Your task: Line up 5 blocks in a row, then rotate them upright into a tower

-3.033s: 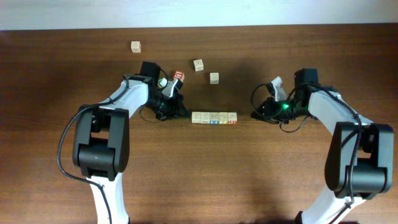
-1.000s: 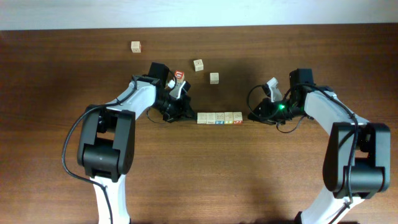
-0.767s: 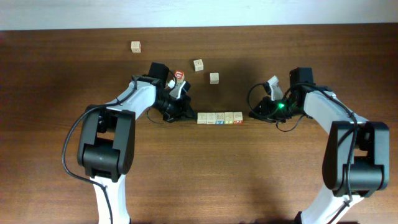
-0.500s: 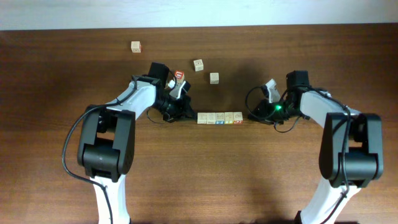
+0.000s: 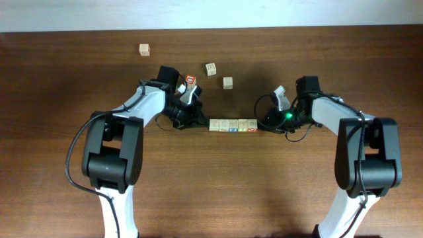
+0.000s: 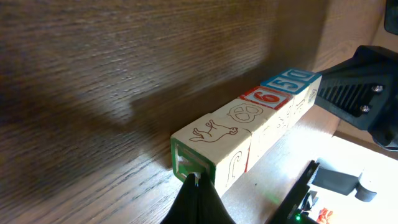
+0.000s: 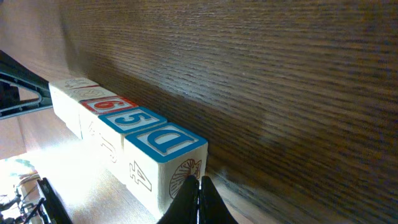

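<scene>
Five pale wooden letter blocks (image 5: 232,124) lie in one tight row at the table's middle. My left gripper (image 5: 203,123) is shut, and its closed tips press the row's left end. In the left wrist view the left gripper (image 6: 195,180) touches the green-edged end face of the nearest block (image 6: 214,140). My right gripper (image 5: 260,125) is shut too, at the row's right end. In the right wrist view the right gripper (image 7: 194,182) touches the shell-printed end face of the blue D block (image 7: 165,140). Neither gripper holds anything.
Loose blocks lie behind the row: one at the far left (image 5: 144,49), two near the middle (image 5: 211,69) (image 5: 227,82), and a red-faced one (image 5: 190,80) by the left wrist. The table's pale far edge (image 5: 264,13) runs along the top.
The right gripper has slid left until its closed tips meet the row's right end. Earlier the left gripper pushed the row a little to the right; it has since held still.
</scene>
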`<action>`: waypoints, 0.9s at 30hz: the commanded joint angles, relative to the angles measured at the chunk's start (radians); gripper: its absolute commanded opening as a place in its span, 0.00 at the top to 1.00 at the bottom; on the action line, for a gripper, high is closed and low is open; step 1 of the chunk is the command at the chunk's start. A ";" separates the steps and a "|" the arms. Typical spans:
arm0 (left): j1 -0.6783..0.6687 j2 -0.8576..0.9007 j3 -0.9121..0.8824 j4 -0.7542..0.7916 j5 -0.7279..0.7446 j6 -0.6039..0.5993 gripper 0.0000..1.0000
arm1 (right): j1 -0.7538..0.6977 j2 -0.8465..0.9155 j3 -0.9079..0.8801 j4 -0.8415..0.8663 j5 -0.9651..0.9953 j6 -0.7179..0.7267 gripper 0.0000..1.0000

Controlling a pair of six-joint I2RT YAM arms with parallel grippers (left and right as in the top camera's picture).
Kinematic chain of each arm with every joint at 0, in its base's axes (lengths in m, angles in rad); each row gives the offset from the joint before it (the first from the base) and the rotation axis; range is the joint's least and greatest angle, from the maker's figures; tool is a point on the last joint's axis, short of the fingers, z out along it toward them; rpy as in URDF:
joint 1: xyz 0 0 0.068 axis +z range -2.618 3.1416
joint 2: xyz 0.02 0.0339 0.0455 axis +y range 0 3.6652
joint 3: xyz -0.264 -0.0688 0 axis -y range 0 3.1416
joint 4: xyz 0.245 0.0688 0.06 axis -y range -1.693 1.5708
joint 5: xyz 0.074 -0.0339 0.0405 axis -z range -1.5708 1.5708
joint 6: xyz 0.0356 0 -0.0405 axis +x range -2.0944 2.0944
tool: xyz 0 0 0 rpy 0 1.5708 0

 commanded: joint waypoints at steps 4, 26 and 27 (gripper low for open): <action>0.006 0.009 -0.008 0.001 0.025 -0.006 1.00 | 0.014 0.006 -0.003 0.006 -0.060 -0.014 0.95; -0.023 0.009 -0.008 0.005 -0.073 -0.055 1.00 | 0.044 0.006 -0.003 0.010 0.022 0.051 0.95; -0.026 0.009 -0.008 0.008 -0.072 -0.058 1.00 | 0.044 0.006 -0.003 0.010 0.022 0.050 0.95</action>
